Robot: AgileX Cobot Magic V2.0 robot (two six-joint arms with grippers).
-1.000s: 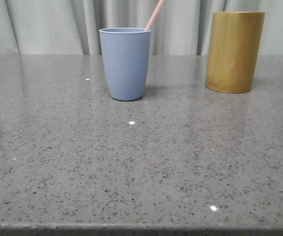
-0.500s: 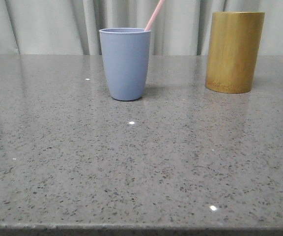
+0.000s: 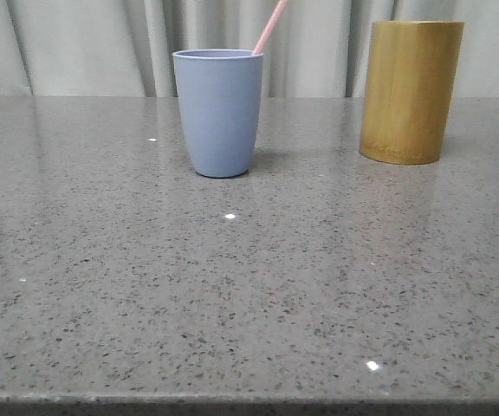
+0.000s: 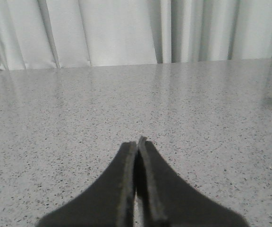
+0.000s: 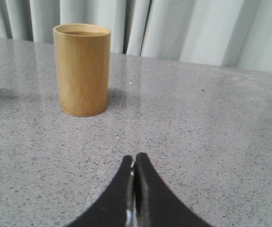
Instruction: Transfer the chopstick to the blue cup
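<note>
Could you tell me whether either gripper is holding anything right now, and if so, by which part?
Nothing is held. The left gripper and right gripper are both shut on nothing; the chopstick stands in the blue cup.

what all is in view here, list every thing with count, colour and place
blue cup: one, pale grey-blue, upright on the table, far centre-left
chopstick: one, pale pink, standing in the blue cup, leaning right over its rim
bamboo cylinder: one, tan, upright on the table, far right
table: one, speckled grey stone
curtain: pale grey, pleated, behind the table
left gripper: one, black, jaws closed, over bare table
right gripper: one, black, jaws closed, facing the bamboo cylinder
</note>
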